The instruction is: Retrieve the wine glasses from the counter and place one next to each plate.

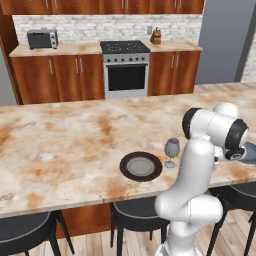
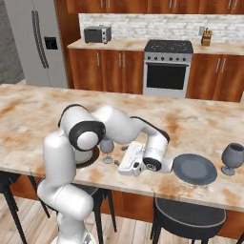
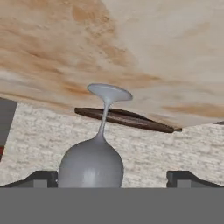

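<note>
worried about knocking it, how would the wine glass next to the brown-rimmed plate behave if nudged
The wine glass would probably tip easily: a wide bowl rides on a thin stem over a small round foot. It looks opaque and thin-stemmed, so likely light and fragile. Once on its side beside the plate, it would likely roll.

Across the room I see a steel range [image 1: 126, 70] with a black cooktop and a dark oven window, set between reddish-brown cabinets [image 1: 57, 77]. A grey toaster oven [image 1: 42, 38] sits on the back worktop to its left, and a wooden knife block [image 1: 156, 36] stands to its right against the pale brick backsplash [image 2: 143, 26]. From the right base view I make out a grey refrigerator [image 2: 38, 43] at far left. Black stools [image 2: 190, 217] are tucked under the near edge of the island.
</note>
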